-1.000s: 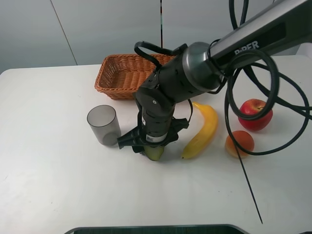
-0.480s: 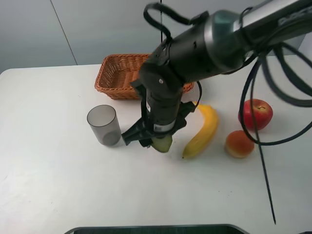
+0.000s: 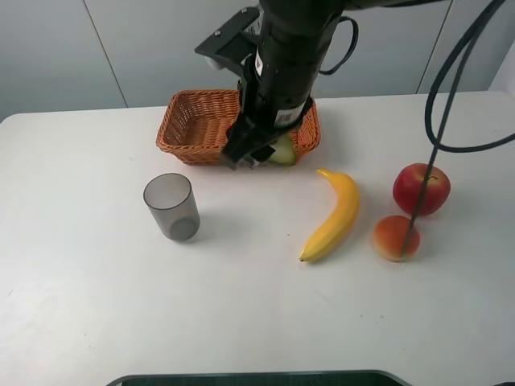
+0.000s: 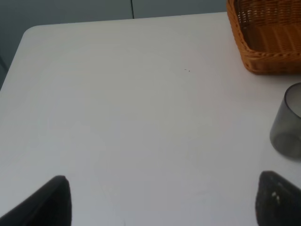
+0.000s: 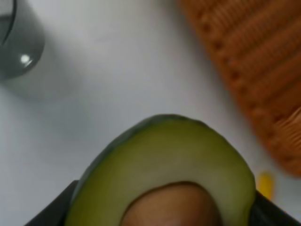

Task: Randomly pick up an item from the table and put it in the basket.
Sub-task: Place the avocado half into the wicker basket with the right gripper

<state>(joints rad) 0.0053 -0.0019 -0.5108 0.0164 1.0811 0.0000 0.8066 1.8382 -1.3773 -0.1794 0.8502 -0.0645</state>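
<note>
My right gripper is shut on the halved avocado and holds it in the air over the front rim of the orange-brown wicker basket. In the right wrist view the avocado fills the frame, with pale flesh and brown pit facing the camera, the basket to one side and the white table below. My left gripper is open and empty, high over the table, with the basket far from it. It does not show in the exterior view.
A grey translucent cup stands left of centre and also shows in the left wrist view. A yellow banana, a red apple and an orange-red fruit lie at the right. A dark cable hangs near the apple.
My right gripper has lifted the avocado off the table beside the cup and carried it up and back to the basket's front rim. The other fruits and the cup have not moved.
</note>
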